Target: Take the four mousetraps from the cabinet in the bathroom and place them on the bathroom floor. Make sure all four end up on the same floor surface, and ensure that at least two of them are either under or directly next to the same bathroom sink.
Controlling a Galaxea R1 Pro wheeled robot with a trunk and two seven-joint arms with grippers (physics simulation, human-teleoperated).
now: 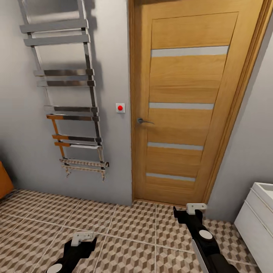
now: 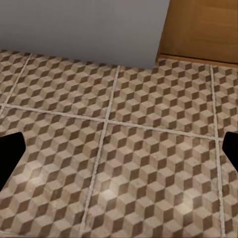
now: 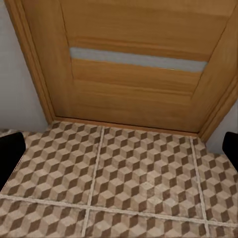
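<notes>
Two black arms reach out low over the bathroom floor (image 1: 132,223), its big square tiles printed with brown, beige and white cubes and split by pale grout lines. No trap is held by either hand. At the far left edge of the head view, a sliver of orange-brown wood, the cabinet (image 1: 4,181), stands on the tiles against the grey wall. Over at the far right edge, the white vanity with the rim of the bathroom sink (image 1: 263,193) on top pokes into the picture.

The left gripper (image 1: 82,238) hovers above the tiles near the bottom of the head view, white-tipped; in its own wrist view the dark fingertips (image 2: 10,153) sit at opposite edges of the picture, spread wide with nothing between them but patterned floor. The right gripper (image 1: 191,210) hangs further forward, close to the door; its wrist view shows the same story, one fingertip (image 3: 10,153) at each side, wide apart and empty, tiles and door base in the gap.

Straight ahead stands a closed wooden door (image 1: 189,102) with pale horizontal glass strips and a metal lever handle (image 1: 143,121). Just beside its frame, a small white switch plate with a red button (image 1: 120,108) sits on the grey wall. Further left, a chrome ladder-style towel rail (image 1: 68,94) is mounted on that wall, its lower rungs reflecting orange.
</notes>
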